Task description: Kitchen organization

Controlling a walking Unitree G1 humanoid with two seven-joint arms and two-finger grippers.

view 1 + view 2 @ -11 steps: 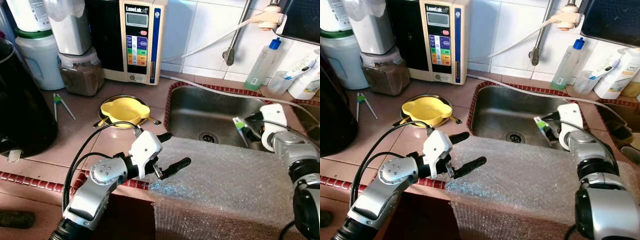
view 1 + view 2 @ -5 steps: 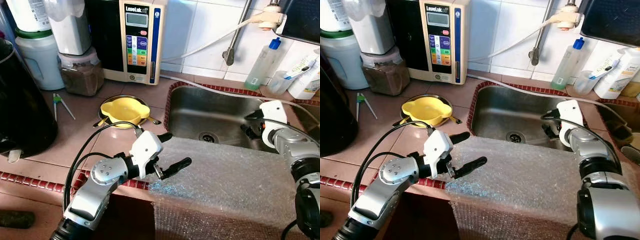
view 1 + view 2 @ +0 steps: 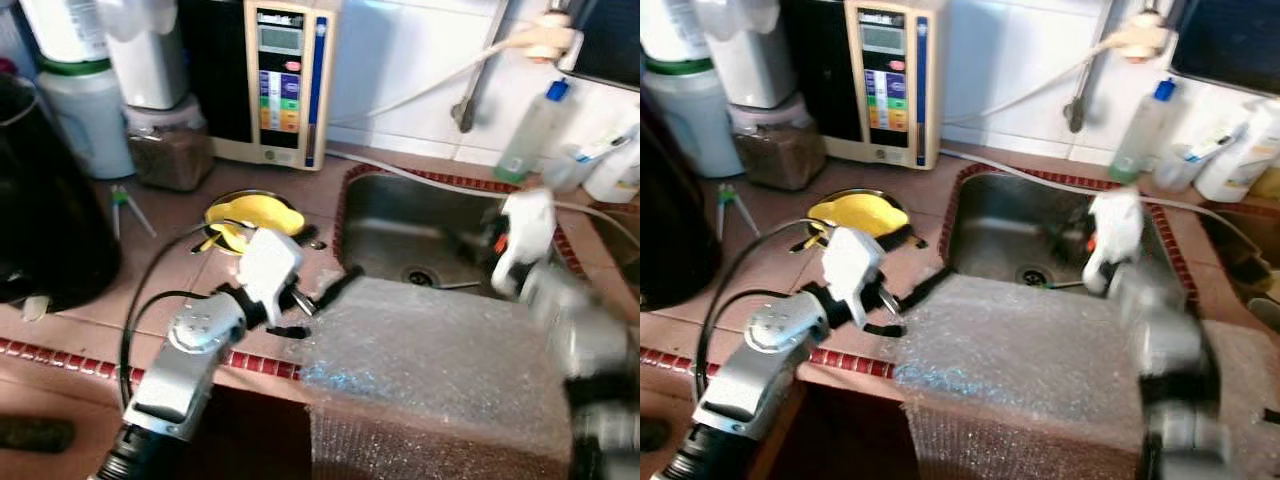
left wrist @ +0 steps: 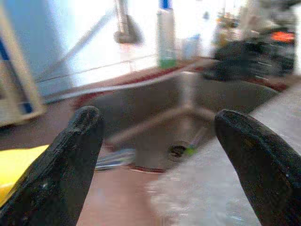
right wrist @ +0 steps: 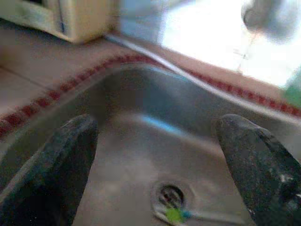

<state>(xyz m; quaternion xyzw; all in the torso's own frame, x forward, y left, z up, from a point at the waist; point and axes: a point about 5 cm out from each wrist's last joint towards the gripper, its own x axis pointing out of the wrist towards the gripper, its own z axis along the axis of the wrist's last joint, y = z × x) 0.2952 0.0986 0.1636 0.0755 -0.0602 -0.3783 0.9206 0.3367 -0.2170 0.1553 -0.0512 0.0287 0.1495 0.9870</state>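
Right wrist view looks into the steel sink (image 5: 141, 141), where the right gripper (image 5: 155, 155) hangs with fingers spread; a pair of green-jointed chopsticks (image 5: 181, 215) lies by the drain, below and between them, untouched. Left gripper (image 3: 318, 305), also spread, hovers at the bubble wrap (image 3: 430, 350) edge.

Left gripper (image 3: 318, 305) held low out front, silver arm bent at the elbow, black fingers (image 4: 70, 160) spread wide apart. Right gripper (image 5: 157, 165) reached forward on the other side, blurred, fingers likewise parted, nothing between them.
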